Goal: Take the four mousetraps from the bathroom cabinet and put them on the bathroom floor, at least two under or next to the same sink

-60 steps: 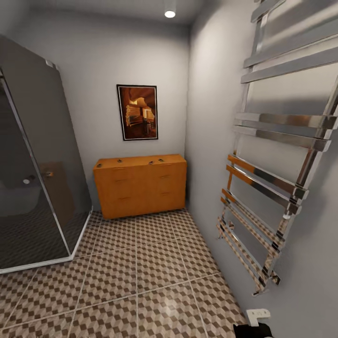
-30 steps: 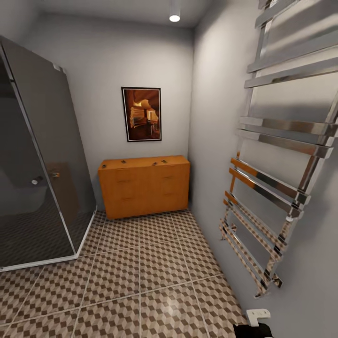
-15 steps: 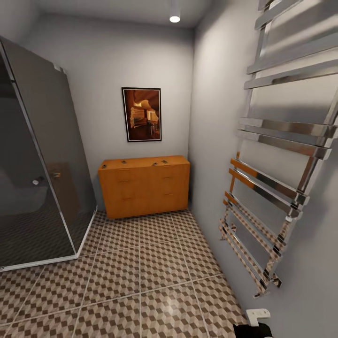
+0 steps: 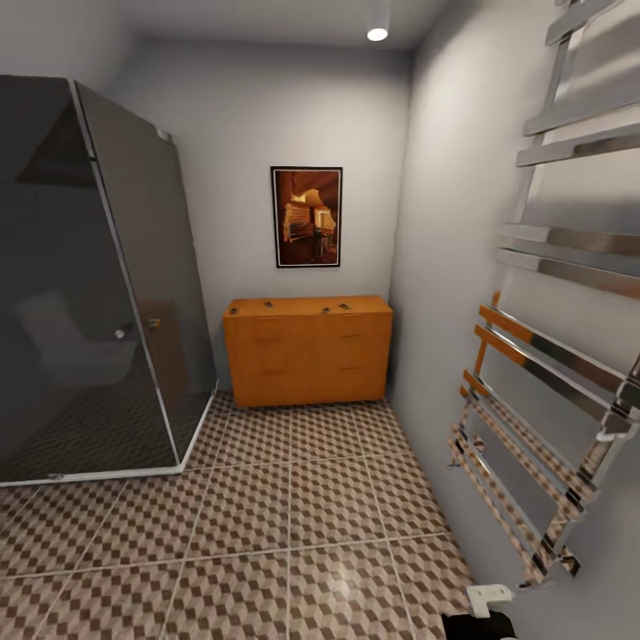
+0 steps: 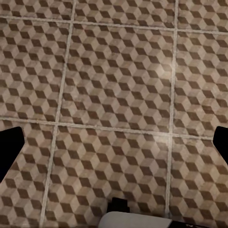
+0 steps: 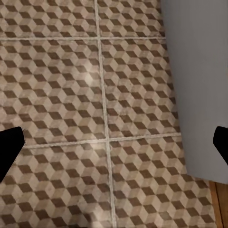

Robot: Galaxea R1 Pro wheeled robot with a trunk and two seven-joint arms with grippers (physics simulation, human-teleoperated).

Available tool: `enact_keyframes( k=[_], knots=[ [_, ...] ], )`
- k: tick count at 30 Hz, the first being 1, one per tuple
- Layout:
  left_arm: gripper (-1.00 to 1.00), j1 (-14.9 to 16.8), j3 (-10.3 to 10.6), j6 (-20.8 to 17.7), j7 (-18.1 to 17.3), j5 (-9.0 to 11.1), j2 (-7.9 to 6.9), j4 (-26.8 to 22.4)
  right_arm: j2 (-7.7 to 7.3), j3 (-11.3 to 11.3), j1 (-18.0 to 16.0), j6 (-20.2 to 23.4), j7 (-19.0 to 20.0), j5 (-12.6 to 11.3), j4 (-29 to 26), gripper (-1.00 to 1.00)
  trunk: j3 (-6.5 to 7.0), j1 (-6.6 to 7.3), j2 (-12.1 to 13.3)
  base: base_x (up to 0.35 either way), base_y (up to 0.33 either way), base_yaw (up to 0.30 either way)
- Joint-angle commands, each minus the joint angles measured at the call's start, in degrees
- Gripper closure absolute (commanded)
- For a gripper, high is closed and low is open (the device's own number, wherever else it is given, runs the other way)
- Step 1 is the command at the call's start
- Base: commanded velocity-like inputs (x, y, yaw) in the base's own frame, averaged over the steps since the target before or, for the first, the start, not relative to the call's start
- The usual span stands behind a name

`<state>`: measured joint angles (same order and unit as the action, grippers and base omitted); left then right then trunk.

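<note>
So the orange-brown cabinet [image 4: 308, 350] sits against the far wall, tucked into the far right corner, with a framed picture [image 4: 307, 216] hanging on the wall above it. On top of the cabinet there are a few tiny dark bits, the mousetraps [image 4: 268, 304], one toward the left end and a couple more toward the right, too small to make out any detail. The bathroom floor [image 4: 293, 498] with its cube-pattern tiles runs from the cabinet all the way to the near edge. On the left there's a dark glass shower enclosure [image 4: 89, 284], and on the right wall a chrome towel rail [image 4: 551, 356]. The left gripper [image 5: 114, 147] has its fingers spread wide apart over the tiles, nothing between them. Same for the right gripper [image 6: 114, 147]: spread wide, holding nothing, hanging over tiles next to a grey wall [image 6: 199, 80].
</note>
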<state>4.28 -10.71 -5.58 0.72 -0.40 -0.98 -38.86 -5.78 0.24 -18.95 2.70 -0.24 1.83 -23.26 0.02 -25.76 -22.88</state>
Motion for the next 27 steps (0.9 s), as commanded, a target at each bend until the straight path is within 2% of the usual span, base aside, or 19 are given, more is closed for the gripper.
enact_keyframes(
  k=[1, 14, 23, 27],
  knots=[
    [-1.00, 0.02, -0.02, -0.31, 0.07, -0.04, 0.01, -0.07, -0.02, 0.03, 0.03, 0.28, -0.02, 0.19, -0.11, -1.00, -0.02, -0.02, -0.04, 0.000, 0.000, 0.296],
    [-1.00, 0.02, 0.05, -0.27, 0.02, -0.01, 0.01, -0.07, -0.02, 0.03, 0.04, 0.28, -0.02, 0.19, -0.11, -1.00, -0.02, -0.02, -0.04, 0.000, 0.000, 0.281],
    [-1.00, 0.02, 0.25, -0.42, -0.01, -0.24, 0.03, 0.10, -0.02, 0.03, 0.04, 0.28, -0.02, 0.19, -0.11, -1.00, -0.02, -0.02, -0.04, 0.006, 0.000, 0.059],
    [-1.00, 0.02, 0.31, -0.57, -0.02, -0.32, -0.01, 0.17, -0.02, 0.03, 0.05, 0.28, -0.02, 0.19, -0.11, -1.00, -0.02, -0.02, -0.04, 0.195, 0.000, 0.004]
  ],
)
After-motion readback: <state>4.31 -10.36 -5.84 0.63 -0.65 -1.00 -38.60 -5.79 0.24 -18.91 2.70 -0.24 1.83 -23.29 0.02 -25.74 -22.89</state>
